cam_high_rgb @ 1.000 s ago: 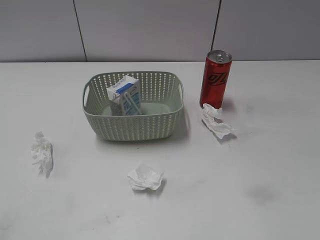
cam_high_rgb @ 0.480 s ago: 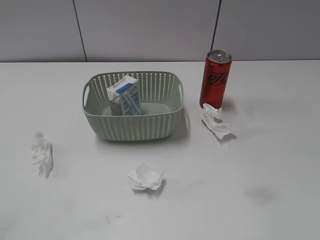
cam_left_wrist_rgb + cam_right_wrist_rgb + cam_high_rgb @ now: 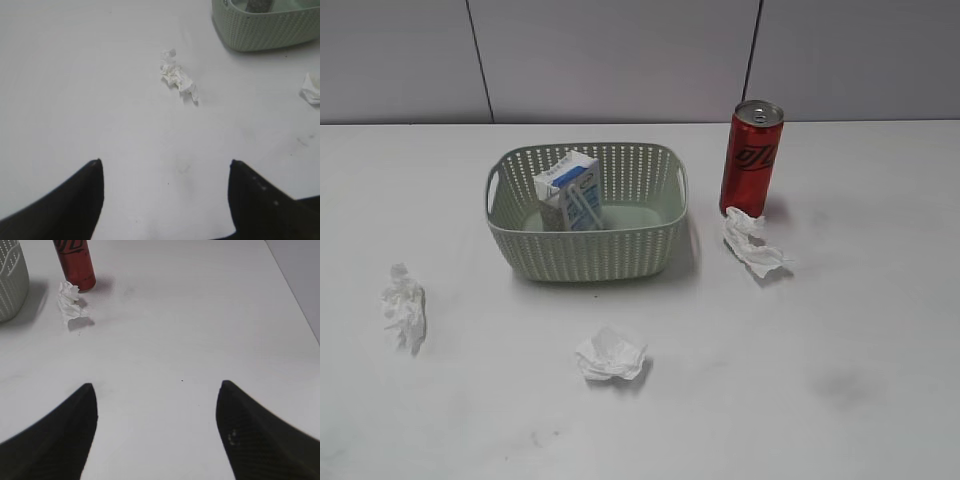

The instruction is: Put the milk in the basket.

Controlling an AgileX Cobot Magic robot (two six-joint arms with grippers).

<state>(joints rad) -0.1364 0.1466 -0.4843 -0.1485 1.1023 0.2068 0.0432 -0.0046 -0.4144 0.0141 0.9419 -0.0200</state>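
The white and blue milk carton (image 3: 568, 191) stands tilted inside the pale green basket (image 3: 585, 250) at the table's middle. The basket's corner also shows in the left wrist view (image 3: 260, 30) and its edge in the right wrist view (image 3: 10, 285). My left gripper (image 3: 165, 162) is open and empty over bare table, well short of the basket. My right gripper (image 3: 156, 385) is open and empty over bare table, right of the basket. Neither arm shows in the exterior view.
A red soda can (image 3: 751, 158) stands right of the basket, also in the right wrist view (image 3: 75, 262). Crumpled white tissues lie at the can's foot (image 3: 752, 243), in front of the basket (image 3: 610, 356) and at the left (image 3: 404, 305).
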